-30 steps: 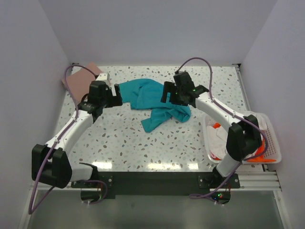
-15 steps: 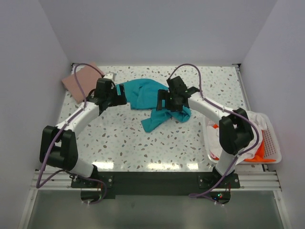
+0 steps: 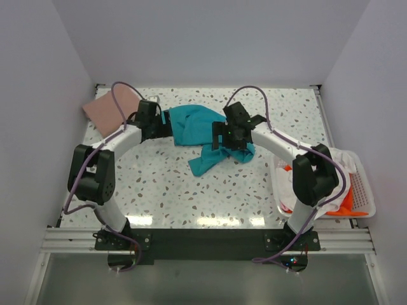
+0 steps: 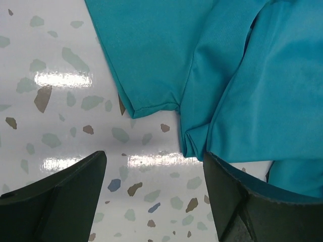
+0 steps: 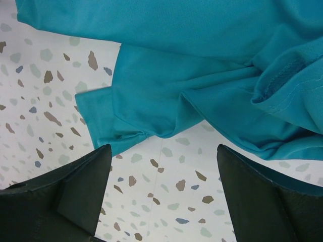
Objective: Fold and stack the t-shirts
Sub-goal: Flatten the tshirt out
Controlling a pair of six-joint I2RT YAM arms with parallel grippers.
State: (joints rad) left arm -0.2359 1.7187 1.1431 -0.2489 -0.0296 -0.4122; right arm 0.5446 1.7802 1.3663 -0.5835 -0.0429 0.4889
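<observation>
The fingers (image 4: 60, 196) of the left gripper (image 4: 154, 194) are spread wide and hold nothing. Bare speckled table (image 4: 45, 116) shows between them, and a hemmed edge of the teal shirt (image 4: 151, 55) lies just beyond their tips. The right gripper (image 5: 164, 194) is likewise wide open and empty, poised over a sleeve-like flap of the same shirt. I judge that both are opened ready to pinch the cloth at two separate points, so it can be drawn out flat before folding.

Nearest the arm bases, on the right, the white basket (image 3: 364, 184) holds crumpled white and orange shirts (image 3: 294, 185), probably a supply awaiting their turn. Mid-table, the teal shirt lies rumpled between the two grippers, within reach of both. In the far left corner a pink shirt (image 3: 105, 109) lies flat and squared. It seems already folded and set aside as the base of the stack.
</observation>
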